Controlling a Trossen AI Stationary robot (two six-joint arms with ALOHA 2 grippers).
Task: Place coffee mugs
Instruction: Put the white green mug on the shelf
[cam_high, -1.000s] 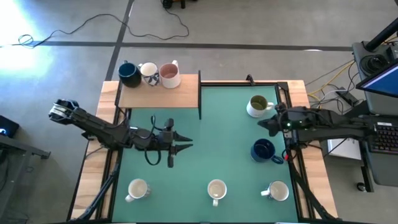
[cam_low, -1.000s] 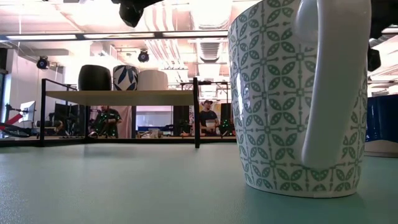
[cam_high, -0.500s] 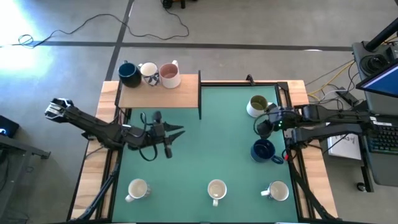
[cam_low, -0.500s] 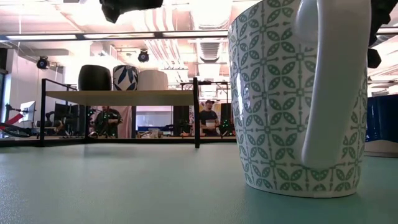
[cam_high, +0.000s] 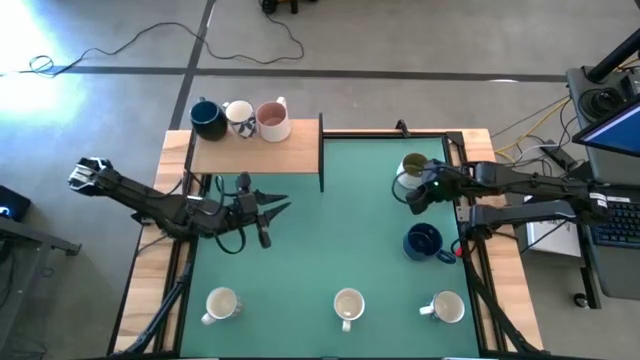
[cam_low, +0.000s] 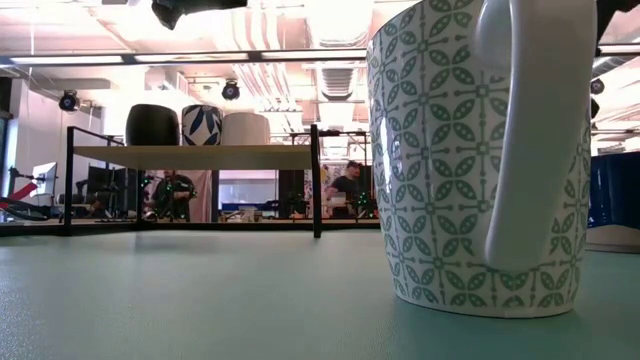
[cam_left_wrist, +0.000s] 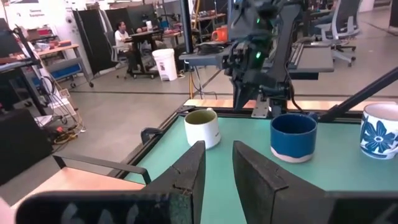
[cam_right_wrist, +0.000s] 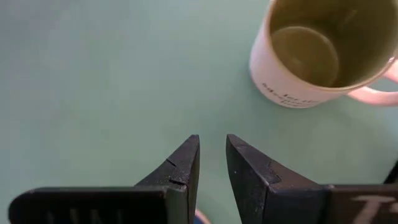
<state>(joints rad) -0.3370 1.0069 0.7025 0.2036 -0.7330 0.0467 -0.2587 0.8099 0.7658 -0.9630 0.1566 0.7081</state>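
Since a second ago: right end effector (cam_high: 413, 194) shifted up the desk (cam_high: 340, 240), now just beside the olive-green mug (cam_high: 413, 168), above the dark blue mug (cam_high: 424, 242); fingers a narrow gap apart, holding nothing. Left end effector (cam_high: 272, 209) nearer the shelf (cam_high: 255, 156), probably slightly parted, well apart from both mugs.

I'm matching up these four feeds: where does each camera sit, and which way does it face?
High: overhead, straight down; both arms, left pincer, right pincer.
Low: at tabletop height, level across the mat past the patterned mug; an arm's dark part at the top edge.
Left wrist: across the table past its own fingers.
Right wrist: down past its fingers.
Shared by all but low: the olive-green mug.
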